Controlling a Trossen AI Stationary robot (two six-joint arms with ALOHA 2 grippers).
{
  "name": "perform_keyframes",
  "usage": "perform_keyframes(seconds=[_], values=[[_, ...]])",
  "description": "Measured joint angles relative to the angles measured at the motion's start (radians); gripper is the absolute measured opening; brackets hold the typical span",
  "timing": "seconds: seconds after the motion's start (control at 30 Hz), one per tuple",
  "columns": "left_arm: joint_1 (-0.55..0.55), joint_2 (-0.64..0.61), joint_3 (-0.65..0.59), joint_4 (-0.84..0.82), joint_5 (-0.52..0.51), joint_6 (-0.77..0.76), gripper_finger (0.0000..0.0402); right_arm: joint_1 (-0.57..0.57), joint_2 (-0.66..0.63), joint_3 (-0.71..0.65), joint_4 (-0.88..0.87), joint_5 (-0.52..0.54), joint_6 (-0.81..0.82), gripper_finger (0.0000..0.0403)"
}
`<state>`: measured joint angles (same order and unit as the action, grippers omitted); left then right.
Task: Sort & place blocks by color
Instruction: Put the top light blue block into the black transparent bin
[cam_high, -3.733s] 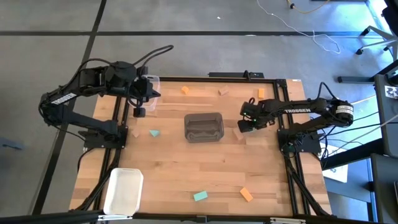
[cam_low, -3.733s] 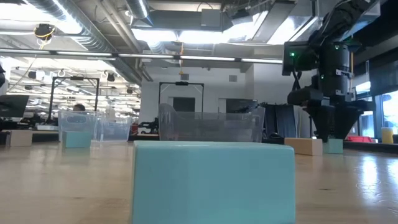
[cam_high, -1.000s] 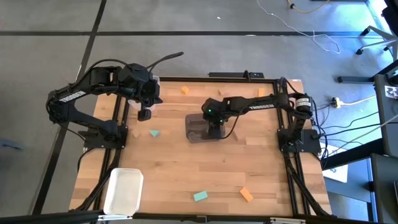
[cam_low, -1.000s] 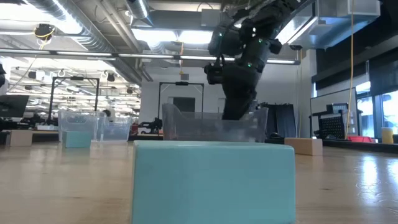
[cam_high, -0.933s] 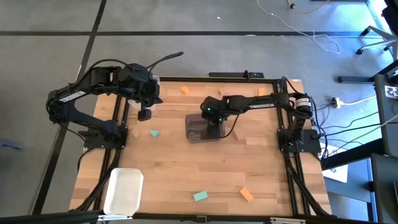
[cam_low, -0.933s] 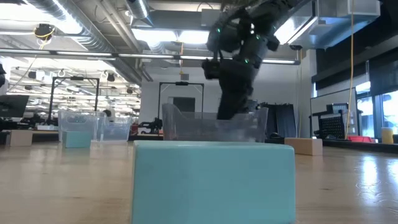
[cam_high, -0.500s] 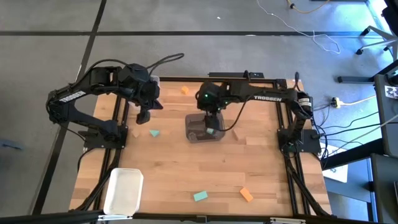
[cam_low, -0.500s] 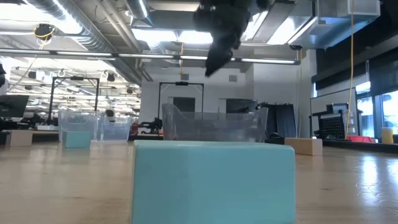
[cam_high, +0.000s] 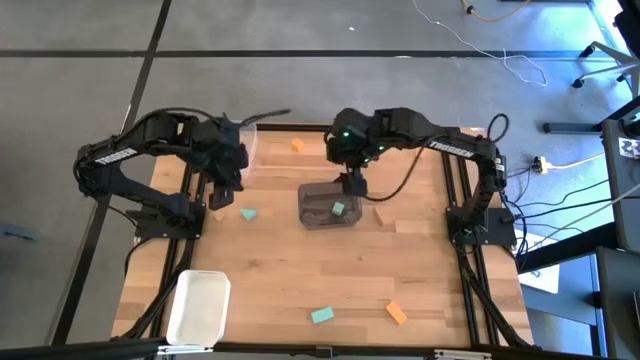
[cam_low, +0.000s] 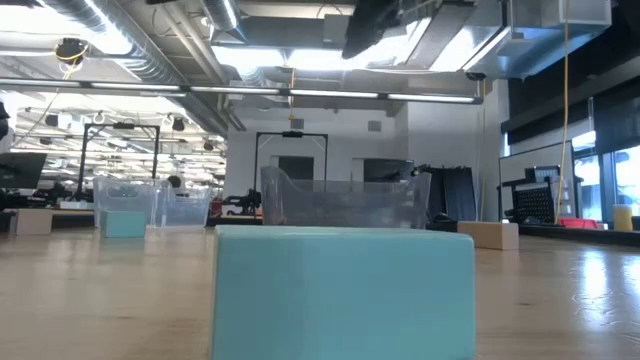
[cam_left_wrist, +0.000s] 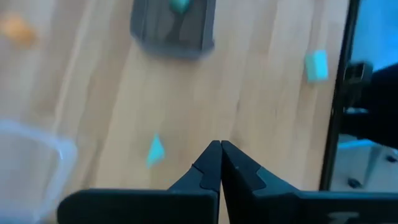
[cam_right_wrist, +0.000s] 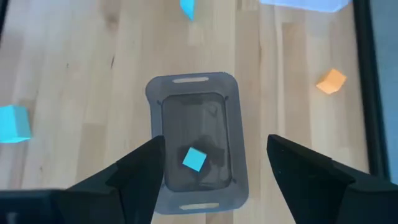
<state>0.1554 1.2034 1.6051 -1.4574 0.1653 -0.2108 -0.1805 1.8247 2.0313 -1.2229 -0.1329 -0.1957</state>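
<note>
My right gripper (cam_high: 353, 184): fingers apart, empty, above the grey bin's (cam_high: 312, 217) far edge.
Teal block (cam_high: 338, 209): lying in that bin, just below my gripper.
My left gripper (cam_high: 221, 197): fingers together, above the surface's (cam_high: 300, 270) left side.

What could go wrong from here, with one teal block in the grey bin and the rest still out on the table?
The teal block beside the left claw lies close to the arm's base, so a grasp there may be cramped. The left claw is shut and must open first. The right claw hangs open just past the grey bin; swinging low could knock its rim. The orange block and another teal block sit near the front edge, a long reach.
</note>
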Motion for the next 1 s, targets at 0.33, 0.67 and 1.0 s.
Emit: perform_keyframes(seconds=[0.33, 0.67, 1.0], values=[[-0.032, 0.006, 0.0, -0.112, -0.034, -0.183, 0.0004, 0.021, -0.101, 0.003, -0.001, 0.005, 0.057, 0.0281], [-0.033, 0.113, 0.0, -0.116, -0.008, -0.262, 0.0077, 0.022, -0.12, 0.003, -0.003, 0.007, 0.056, 0.0281], [-0.033, 0.259, -0.078, -0.103, -0.048, -0.226, 0.0111, 0.022, -0.126, 0.003, -0.045, 0.008, 0.053, 0.0281]])
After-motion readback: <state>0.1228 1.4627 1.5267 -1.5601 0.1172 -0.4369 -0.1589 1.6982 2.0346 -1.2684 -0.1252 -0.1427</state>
